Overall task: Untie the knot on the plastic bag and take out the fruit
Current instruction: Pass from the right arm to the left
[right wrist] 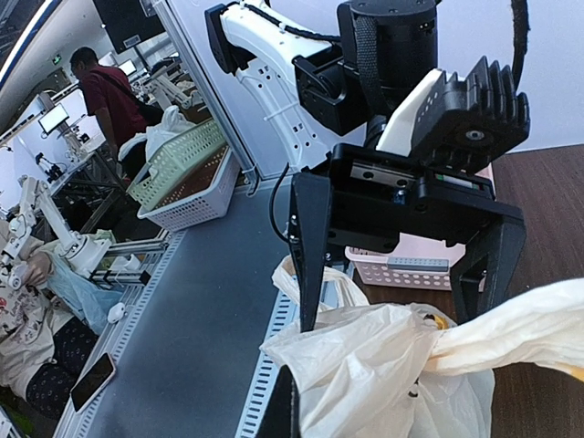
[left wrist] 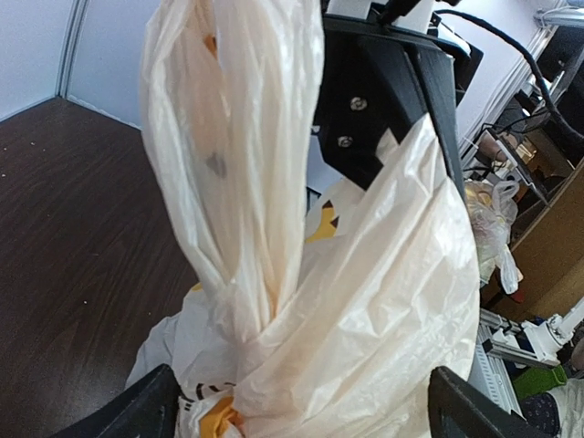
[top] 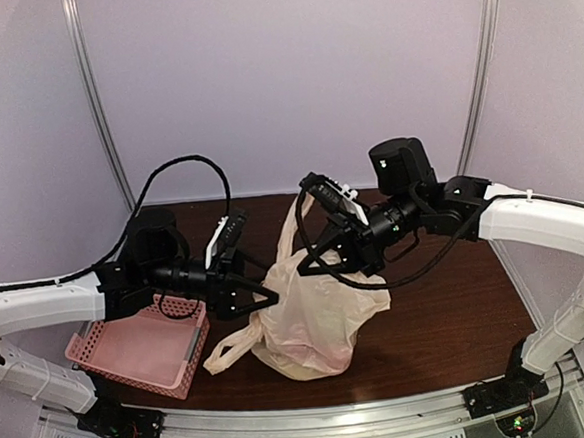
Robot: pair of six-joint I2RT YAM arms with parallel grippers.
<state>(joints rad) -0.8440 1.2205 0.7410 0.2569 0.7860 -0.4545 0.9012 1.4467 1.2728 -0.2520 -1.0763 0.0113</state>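
The pale peach plastic bag (top: 315, 328) hangs above the table from my right gripper. Its knot (left wrist: 246, 319) fills the left wrist view, with the twisted tail (left wrist: 237, 137) rising above it. The knot also shows in the right wrist view (right wrist: 431, 345). My left gripper (top: 271, 299) is open, with its fingers (left wrist: 137, 411) on either side of the bag just below the knot. My right gripper (top: 303, 266) is shut on a fold of the bag's top plastic (right wrist: 365, 365), opposite the left one. The fruit is hidden inside the bag.
A pink perforated basket (top: 131, 351) sits at the near left under the left arm and also shows in the right wrist view (right wrist: 411, 266). A loose handle loop (top: 226, 352) sticks out in the air left of the bag.
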